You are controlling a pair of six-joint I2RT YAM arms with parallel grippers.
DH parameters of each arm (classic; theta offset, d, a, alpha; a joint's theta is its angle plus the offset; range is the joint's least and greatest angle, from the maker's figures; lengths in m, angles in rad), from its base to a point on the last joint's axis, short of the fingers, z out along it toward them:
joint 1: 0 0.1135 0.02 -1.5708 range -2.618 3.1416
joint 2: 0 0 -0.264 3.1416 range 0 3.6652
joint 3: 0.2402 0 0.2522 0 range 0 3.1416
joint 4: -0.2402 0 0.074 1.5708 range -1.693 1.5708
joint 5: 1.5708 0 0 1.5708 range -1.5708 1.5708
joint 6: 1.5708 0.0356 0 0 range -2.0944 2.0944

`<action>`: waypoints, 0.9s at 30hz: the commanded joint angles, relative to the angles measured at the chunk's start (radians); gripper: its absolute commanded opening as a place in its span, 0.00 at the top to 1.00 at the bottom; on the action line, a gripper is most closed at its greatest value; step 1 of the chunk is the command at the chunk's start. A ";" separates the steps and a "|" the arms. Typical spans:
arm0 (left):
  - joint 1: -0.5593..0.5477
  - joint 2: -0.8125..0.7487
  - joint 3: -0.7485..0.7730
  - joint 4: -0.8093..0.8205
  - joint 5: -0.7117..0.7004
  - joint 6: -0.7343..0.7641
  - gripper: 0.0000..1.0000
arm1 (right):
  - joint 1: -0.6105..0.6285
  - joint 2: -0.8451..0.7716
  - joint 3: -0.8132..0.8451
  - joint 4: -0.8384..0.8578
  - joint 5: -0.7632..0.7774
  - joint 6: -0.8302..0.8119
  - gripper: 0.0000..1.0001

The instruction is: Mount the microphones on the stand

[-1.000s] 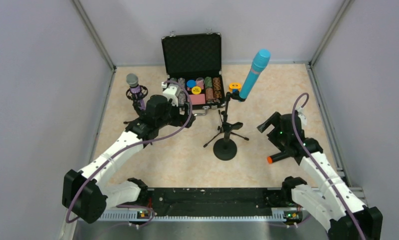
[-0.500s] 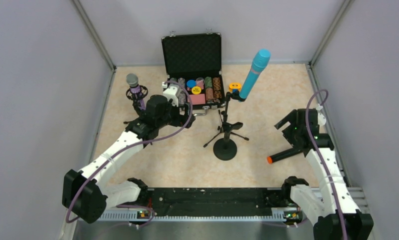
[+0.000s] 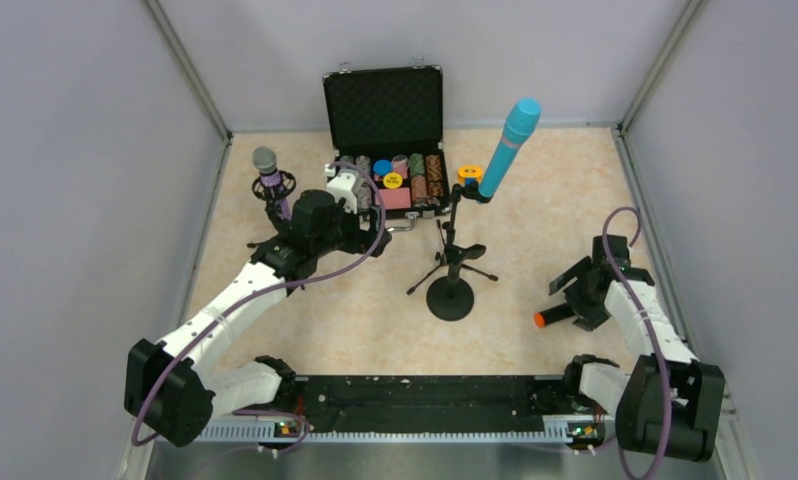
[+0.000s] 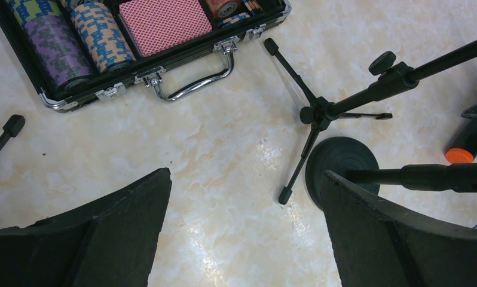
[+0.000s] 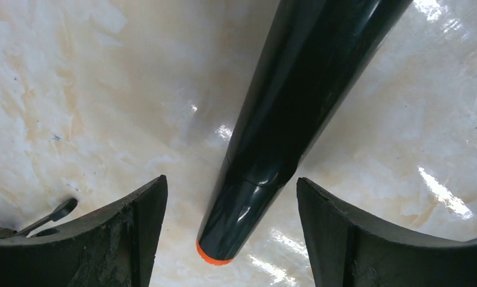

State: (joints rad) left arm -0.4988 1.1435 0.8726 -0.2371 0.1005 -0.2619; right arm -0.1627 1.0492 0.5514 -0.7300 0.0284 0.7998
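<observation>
While the black microphone with the orange end (image 3: 550,316) lies flat on the marbled tabletop (image 3: 375,310) at the right, the right gripper (image 3: 575,300) hangs directly over it. In the right wrist view its fingers (image 5: 134,239) are spread, one on each side of the glossy barrel near the tail; a sliver of table shows beside the barrel, so nothing is pinched yet. Straddling the barrel crosswise from above suits a microphone lying on its side.

The other two microphones are already mounted. The cyan microphone (image 3: 510,140) slants upward in the clip of a tripod stand (image 3: 455,255) at centre. The glittery purple microphone (image 3: 268,175) stands upright in a short stand at the far left.

Just in front of the tripod sits a round-base stand (image 3: 450,297), probably meant for the black microphone; from above, its black holder can be seen atop the pole.

The left gripper (image 4: 245,176) hovers over bare table with its fingers wide apart and holding nothing; it is near the handle of an open poker-chip case (image 3: 383,108), clear of the right arm's work.
</observation>
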 commanded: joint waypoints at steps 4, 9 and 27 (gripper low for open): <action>-0.003 -0.028 0.010 0.009 0.003 0.015 0.01 | -0.015 0.109 -0.026 0.163 0.004 -0.036 0.30; -0.003 -0.045 0.016 -0.011 -0.002 0.015 0.01 | -0.015 0.194 -0.029 0.227 -0.005 -0.056 0.41; -0.003 -0.104 -0.031 0.009 0.032 -0.138 0.01 | -0.015 0.198 -0.074 0.417 -0.289 -0.187 1.00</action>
State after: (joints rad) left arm -0.4988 1.0584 0.8673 -0.2745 0.1001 -0.3130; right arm -0.1734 1.2507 0.5293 -0.3161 -0.1917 0.6559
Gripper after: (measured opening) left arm 0.986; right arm 0.358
